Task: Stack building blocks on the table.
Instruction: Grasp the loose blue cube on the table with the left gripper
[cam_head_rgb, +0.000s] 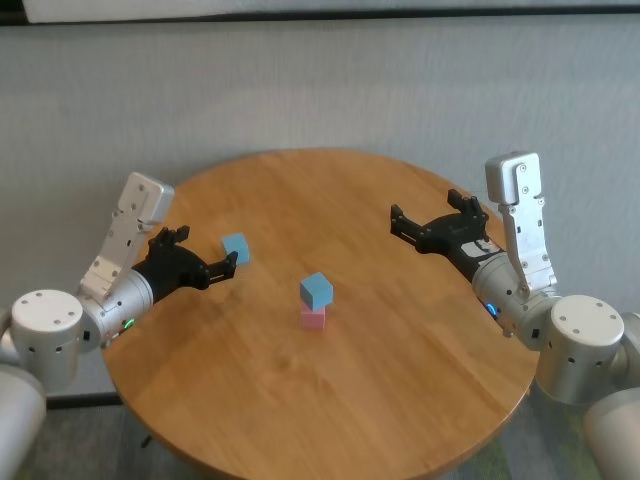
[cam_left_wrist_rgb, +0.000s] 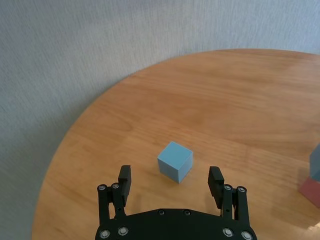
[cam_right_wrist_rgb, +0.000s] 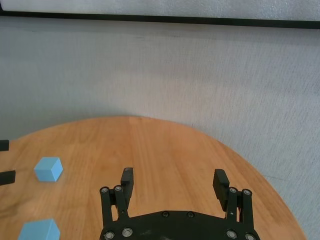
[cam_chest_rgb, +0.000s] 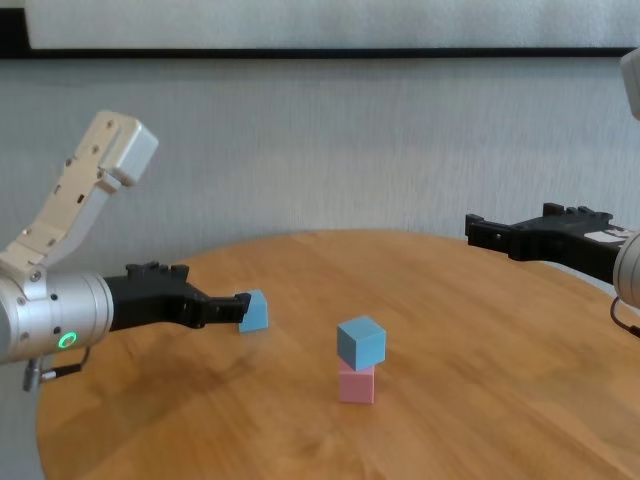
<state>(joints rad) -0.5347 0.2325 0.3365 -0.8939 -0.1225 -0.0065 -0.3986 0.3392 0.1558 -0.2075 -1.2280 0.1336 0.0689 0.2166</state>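
Note:
A light blue block (cam_head_rgb: 316, 290) rests slightly turned on a pale pink block (cam_head_rgb: 313, 317) near the middle of the round wooden table (cam_head_rgb: 400, 390); the chest view shows the same blue (cam_chest_rgb: 361, 342) and pink (cam_chest_rgb: 356, 383) pair. A second light blue block (cam_head_rgb: 236, 248) lies alone on the table's left part. My left gripper (cam_head_rgb: 212, 250) is low over the table and open. In the left wrist view this block (cam_left_wrist_rgb: 175, 161) sits just beyond the open left gripper (cam_left_wrist_rgb: 170, 174), centred and untouched. My right gripper (cam_head_rgb: 425, 208) hovers open and empty over the table's right side.
The table's round edge runs close behind the loose block (cam_chest_rgb: 254, 311), with a grey wall beyond it. In the right wrist view my right gripper (cam_right_wrist_rgb: 174, 174) faces bare wood, with the blue blocks (cam_right_wrist_rgb: 48, 169) far off to one side.

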